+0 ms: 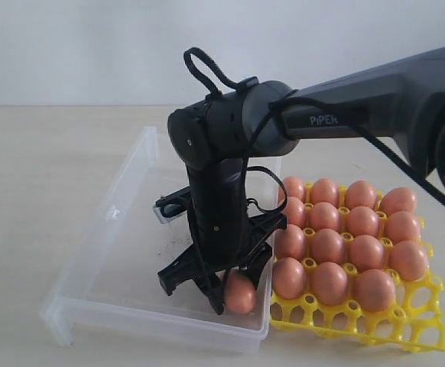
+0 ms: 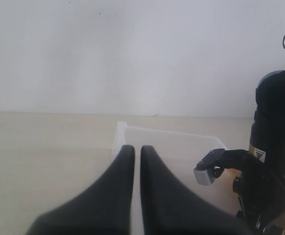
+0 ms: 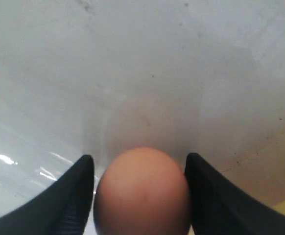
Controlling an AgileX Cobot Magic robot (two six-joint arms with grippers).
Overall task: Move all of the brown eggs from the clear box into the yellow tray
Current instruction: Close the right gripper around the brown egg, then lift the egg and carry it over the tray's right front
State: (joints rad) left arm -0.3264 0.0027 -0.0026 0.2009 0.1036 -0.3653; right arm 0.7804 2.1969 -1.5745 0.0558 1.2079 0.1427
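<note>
— Where's the brown egg (image 3: 141, 193)?
— Between the fingers of the right gripper (image 3: 138, 157), pinched on both sides, low in the clear box (image 1: 100, 229); lifted or resting, I can't tell.
— The left gripper (image 2: 137, 148)?
— Fingers pressed shut, empty, well apart from the egg.

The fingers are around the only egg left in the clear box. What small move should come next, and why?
Probably a straight lift. The right fingers look pressed against both sides of the brown egg, low inside the clear box; it must rise out before crossing to the yellow tray, whose near corner cup looks empty.
</note>
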